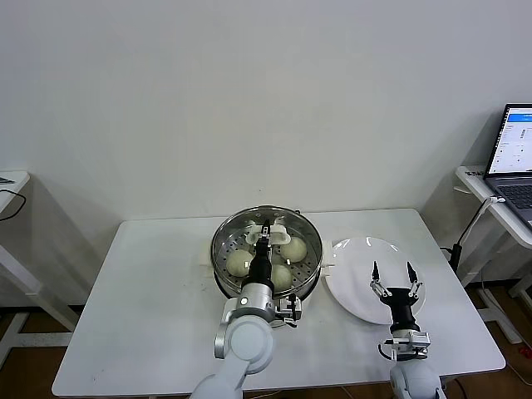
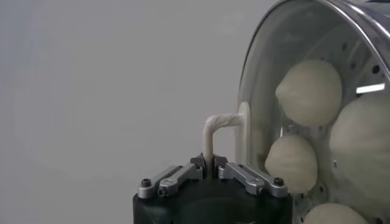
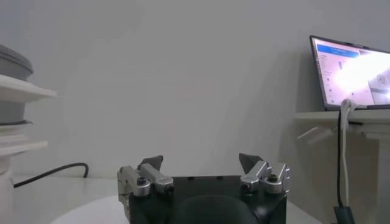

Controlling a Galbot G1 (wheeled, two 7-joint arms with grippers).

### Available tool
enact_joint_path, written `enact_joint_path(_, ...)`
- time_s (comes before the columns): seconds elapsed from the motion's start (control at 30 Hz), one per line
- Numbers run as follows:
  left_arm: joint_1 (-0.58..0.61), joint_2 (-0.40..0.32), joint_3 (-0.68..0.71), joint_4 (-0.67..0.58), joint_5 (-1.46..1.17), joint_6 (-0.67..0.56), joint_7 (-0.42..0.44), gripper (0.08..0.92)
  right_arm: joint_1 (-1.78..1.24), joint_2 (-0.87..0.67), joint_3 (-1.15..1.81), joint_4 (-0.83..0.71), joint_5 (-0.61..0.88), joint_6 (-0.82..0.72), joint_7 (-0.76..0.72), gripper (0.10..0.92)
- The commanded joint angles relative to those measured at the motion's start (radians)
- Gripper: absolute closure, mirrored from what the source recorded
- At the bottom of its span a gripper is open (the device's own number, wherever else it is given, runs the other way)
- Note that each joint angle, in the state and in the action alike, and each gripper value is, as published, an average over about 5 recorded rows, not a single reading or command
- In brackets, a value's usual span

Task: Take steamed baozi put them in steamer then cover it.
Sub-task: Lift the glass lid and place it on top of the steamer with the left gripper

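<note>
Baozi (image 1: 293,248): four, in steamer (image 1: 223,264)
Cover (image 1: 309,234): one, left gripper (image 1: 264,240) jaws clamp its handle
Right gripper (image 1: 391,271): jaws wide, over plate (image 1: 353,293)

I see a white table (image 1: 150,299), an empty plate (image 1: 353,274) on it, and a laptop (image 1: 515,154) open on a side desk (image 1: 490,195).

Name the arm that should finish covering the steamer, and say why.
Left. Its claw is shut on the lid's handle, with the lid over the steamer and the buns inside. The right claw hangs open above the empty plate.
</note>
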Motion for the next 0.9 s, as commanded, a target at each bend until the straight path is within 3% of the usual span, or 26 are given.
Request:
enact_joint_path(0.03, 0.003, -0.002, -0.001, 0.006, 0.024, -0.006, -0.003, 0.805, 0.001, 0.0, 0.001, 0.004, 0.0, 0.0, 0.0, 0.203)
enact_joint_path(0.8, 0.016, -0.008, -0.009, 0.007, 0.021, -0.009, 0.014, 0.805, 0.0, 0.001, 0.0, 0.006, -0.001, 0.003, -0.002, 0.203)
enact_joint_path(0.9, 0.019, -0.009, -0.009, 0.0, 0.019, -0.008, 0.013, 0.763, 0.0, 0.002, -0.001, 0.004, -0.001, 0.004, -0.002, 0.203)
